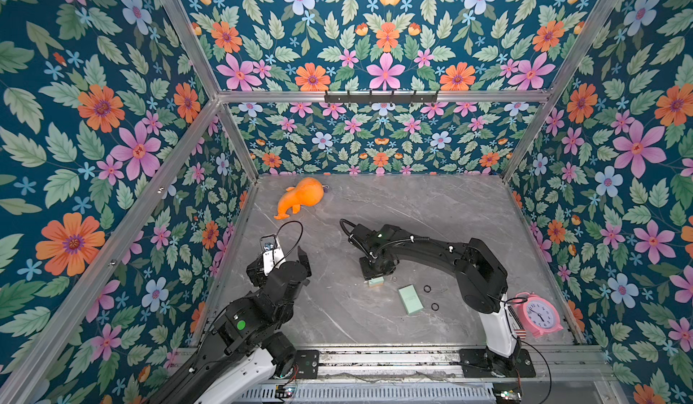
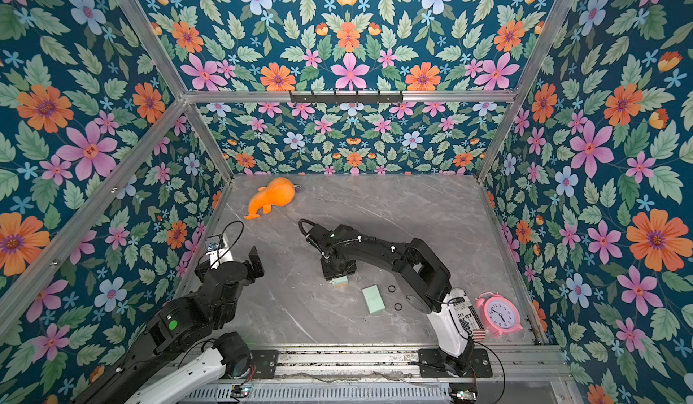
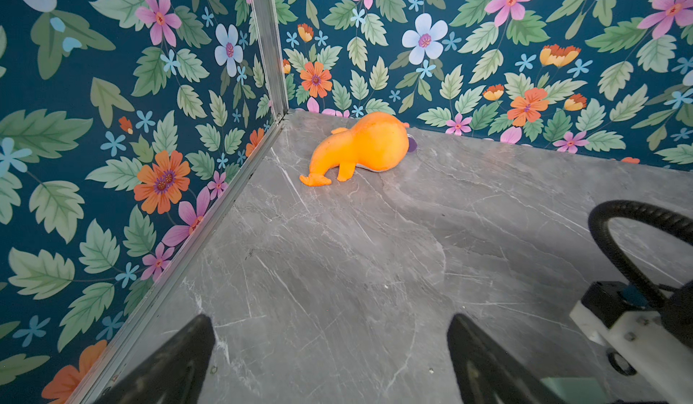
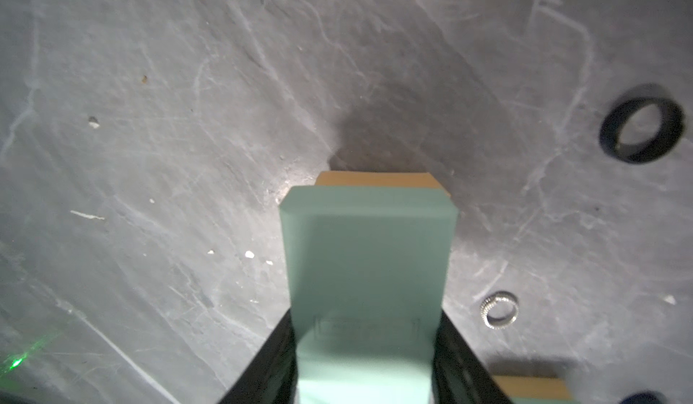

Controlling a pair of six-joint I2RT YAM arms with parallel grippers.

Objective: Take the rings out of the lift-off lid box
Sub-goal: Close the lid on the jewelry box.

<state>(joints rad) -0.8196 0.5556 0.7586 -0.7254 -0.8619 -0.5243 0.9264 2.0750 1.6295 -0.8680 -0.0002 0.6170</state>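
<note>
My right gripper [image 4: 365, 317] is shut on one mint-green part of the lift-off lid box [image 4: 367, 256], held just above the table with a brown edge showing beyond it. In a top view this part [image 1: 375, 281] peeks out under the gripper [image 1: 376, 274]. The other mint-green part [image 1: 410, 299] lies flat to its right. Two black rings [image 1: 427, 289] [image 1: 435, 307] lie on the table beside that part. The right wrist view shows a black ring [image 4: 641, 124] and a small silver ring [image 4: 500, 310] on the table. My left gripper [image 3: 330, 319] hangs open and empty at the left.
An orange plush toy [image 1: 300, 197] lies at the back left of the grey marble table [image 1: 412, 211]. A pink alarm clock [image 1: 539, 314] stands at the front right beside the right arm's base. Floral walls close in three sides.
</note>
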